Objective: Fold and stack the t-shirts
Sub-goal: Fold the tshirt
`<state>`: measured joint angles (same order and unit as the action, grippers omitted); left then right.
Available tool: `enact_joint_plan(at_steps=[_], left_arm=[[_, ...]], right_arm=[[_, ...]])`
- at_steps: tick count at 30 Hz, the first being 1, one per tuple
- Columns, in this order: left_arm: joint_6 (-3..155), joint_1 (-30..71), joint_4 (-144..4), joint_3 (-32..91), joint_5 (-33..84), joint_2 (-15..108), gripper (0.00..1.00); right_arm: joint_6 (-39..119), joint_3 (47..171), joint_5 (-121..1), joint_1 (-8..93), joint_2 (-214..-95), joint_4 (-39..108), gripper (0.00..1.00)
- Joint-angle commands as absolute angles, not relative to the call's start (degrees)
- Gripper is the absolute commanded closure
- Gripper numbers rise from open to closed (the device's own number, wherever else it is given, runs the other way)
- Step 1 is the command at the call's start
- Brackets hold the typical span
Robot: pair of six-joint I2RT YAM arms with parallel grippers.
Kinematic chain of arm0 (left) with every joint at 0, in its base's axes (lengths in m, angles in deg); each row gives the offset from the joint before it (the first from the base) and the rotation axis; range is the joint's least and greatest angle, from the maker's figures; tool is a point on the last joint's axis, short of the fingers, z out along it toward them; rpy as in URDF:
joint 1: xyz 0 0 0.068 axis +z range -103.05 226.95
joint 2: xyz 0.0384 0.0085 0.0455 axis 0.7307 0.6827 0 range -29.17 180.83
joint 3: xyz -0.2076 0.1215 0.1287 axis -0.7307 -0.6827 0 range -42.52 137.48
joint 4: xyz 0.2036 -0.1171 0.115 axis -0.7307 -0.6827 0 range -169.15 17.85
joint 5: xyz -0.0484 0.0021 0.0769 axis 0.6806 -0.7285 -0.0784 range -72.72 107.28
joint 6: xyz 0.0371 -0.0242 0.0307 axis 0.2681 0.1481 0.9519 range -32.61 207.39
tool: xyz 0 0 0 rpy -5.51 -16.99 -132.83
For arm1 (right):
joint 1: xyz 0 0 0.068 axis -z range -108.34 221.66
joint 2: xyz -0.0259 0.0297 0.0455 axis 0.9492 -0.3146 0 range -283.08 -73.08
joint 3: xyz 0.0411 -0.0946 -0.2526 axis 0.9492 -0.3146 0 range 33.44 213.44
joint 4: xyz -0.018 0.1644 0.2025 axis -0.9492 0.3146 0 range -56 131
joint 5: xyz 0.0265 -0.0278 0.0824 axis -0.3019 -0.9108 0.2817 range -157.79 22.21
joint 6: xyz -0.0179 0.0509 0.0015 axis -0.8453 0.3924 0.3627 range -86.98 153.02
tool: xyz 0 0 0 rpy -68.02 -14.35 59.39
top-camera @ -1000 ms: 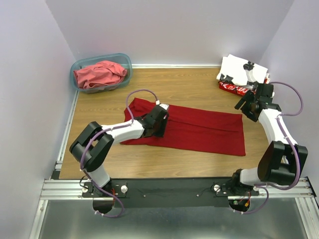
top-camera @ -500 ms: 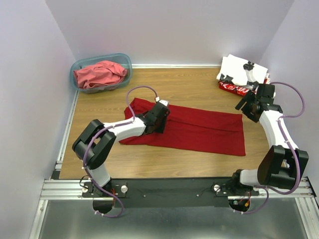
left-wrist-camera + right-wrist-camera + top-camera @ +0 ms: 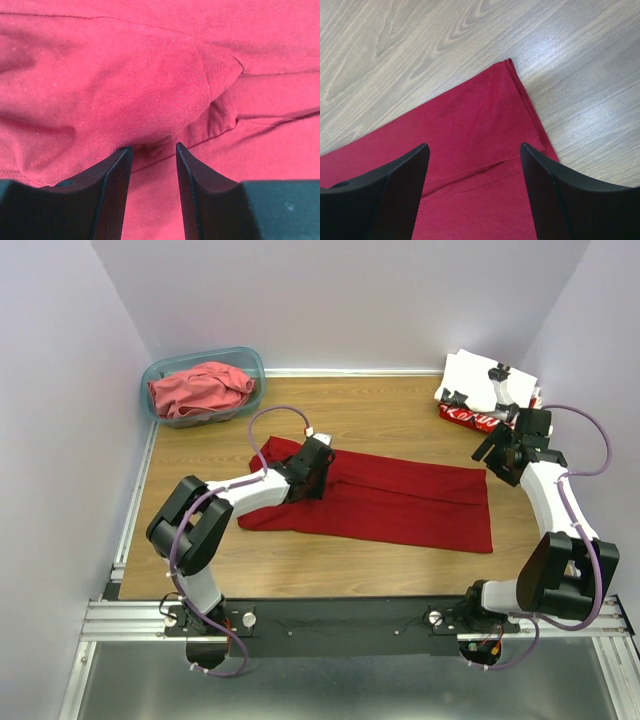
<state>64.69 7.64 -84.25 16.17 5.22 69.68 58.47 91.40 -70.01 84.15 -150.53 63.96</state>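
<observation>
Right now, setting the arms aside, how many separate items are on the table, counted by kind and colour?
Deep red t-shirt: 1
Coral-red t-shirt: 1
White t-shirt with black prints: 1
Red t-shirt with white lettering: 1
Teal tub: 1
Total: 5

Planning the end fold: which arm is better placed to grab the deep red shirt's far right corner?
Right. The right gripper hangs open over that corner of the deep red t-shirt; the left gripper is down on its left end.
</observation>
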Motion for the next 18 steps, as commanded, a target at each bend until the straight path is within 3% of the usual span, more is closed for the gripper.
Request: enact_joint_plan(at_steps=[1, 18], left_arm=[[65.8, 8.1, -83.8, 17.4, 4.0, 71.1, 0.52], [65.4, 7.9, -83.5, 17.2, 6.8, 71.3, 0.67]], right_arm=[[57.5, 90.5, -69.6, 84.5, -150.4, 65.4, 0.20], [57.6, 90.7, -69.9, 84.5, -151.3, 65.5, 0.20]])
